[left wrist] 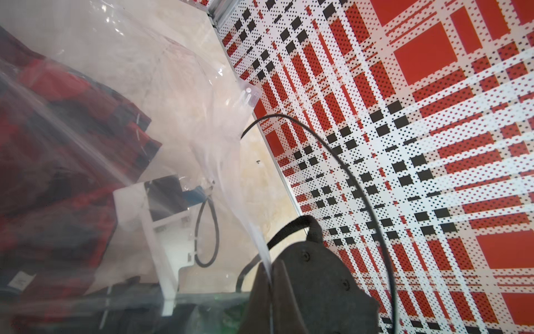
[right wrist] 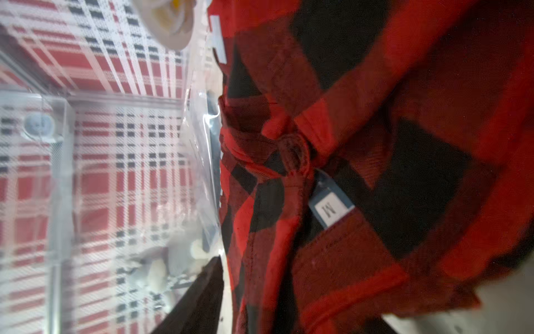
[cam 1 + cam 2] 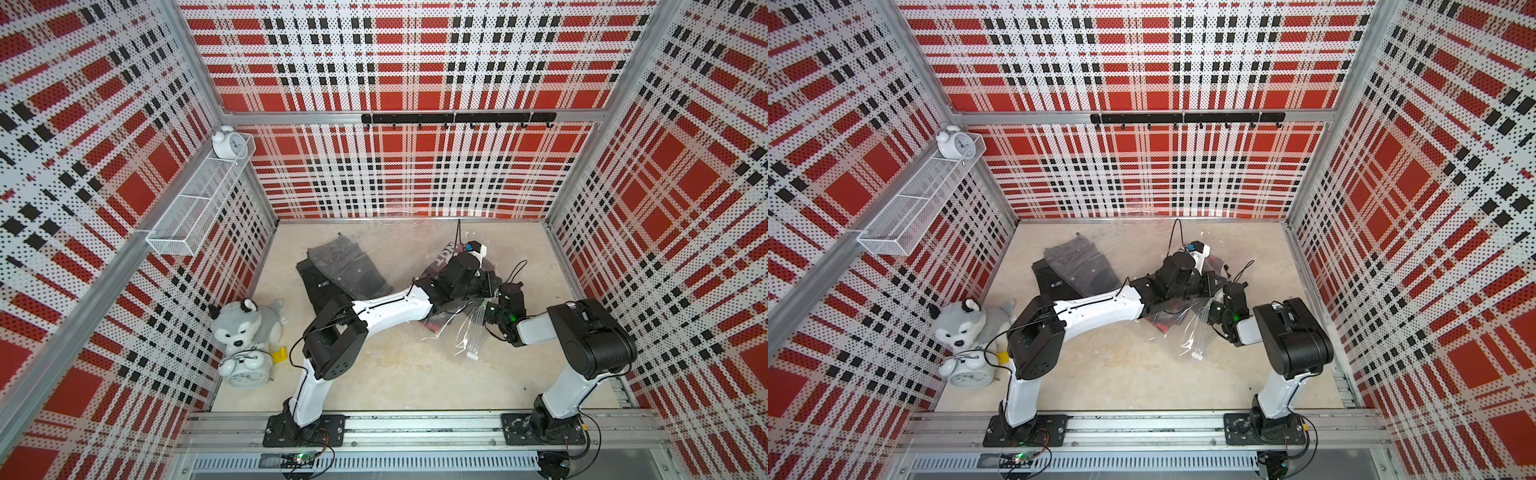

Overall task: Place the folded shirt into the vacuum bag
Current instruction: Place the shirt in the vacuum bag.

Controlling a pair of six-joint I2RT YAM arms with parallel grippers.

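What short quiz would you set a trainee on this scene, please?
1. True or false: the left hand is shut on the clear film of the vacuum bag.
2. Which pattern does the shirt have? A) blue stripes B) red-and-black check C) plain white
3. In a few words: what white object lies next to the plush husky on the floor?

Key: 1 true; 2 B; 3 an alarm clock.
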